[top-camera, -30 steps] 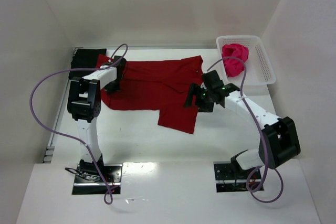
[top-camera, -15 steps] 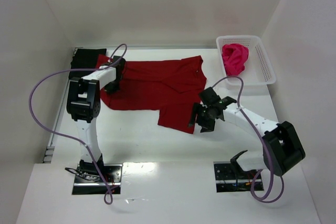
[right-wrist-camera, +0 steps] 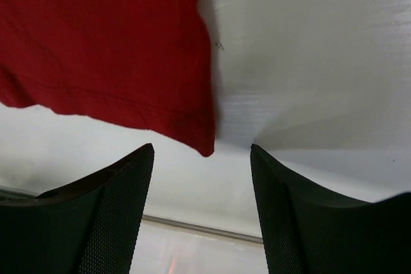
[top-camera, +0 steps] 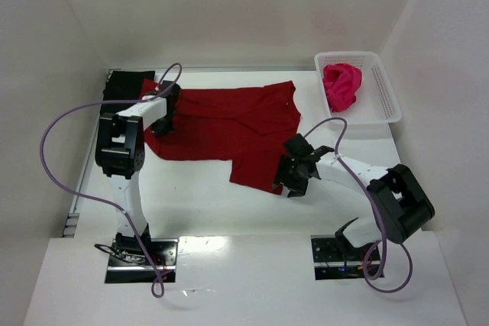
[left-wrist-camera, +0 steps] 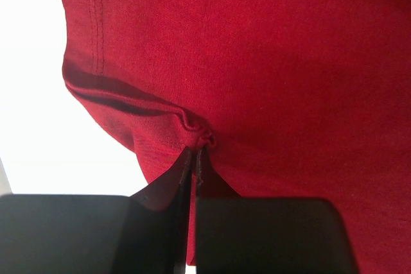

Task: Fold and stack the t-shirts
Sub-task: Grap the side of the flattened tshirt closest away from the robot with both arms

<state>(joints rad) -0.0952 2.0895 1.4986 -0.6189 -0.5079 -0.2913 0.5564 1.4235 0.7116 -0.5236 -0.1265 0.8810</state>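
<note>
The dark crimson t-shirt (top-camera: 221, 121) lies spread across the table, one flap reaching toward the near side. My left gripper (top-camera: 163, 120) is shut on a pinch of its left edge; the left wrist view shows the cloth (left-wrist-camera: 257, 62) bunched at the closed fingertips (left-wrist-camera: 194, 156). My right gripper (top-camera: 283, 181) stands open at the flap's near right corner. In the right wrist view that corner of the crimson t-shirt (right-wrist-camera: 109, 43) points down between the fingers (right-wrist-camera: 202, 149) without touching them. The magenta t-shirt (top-camera: 341, 85) is bundled in the basket. The black t-shirt (top-camera: 122, 85) lies at the back left.
The white lattice basket (top-camera: 386, 97) sits at the back right against the wall. White walls close in the table on the left, back and right. Purple cables loop above both arms.
My right gripper has swung from above the shirt's right part down toward the near side to the flap's corner, its jaws narrowing somewhat. The left gripper has held its pinch in place.
</note>
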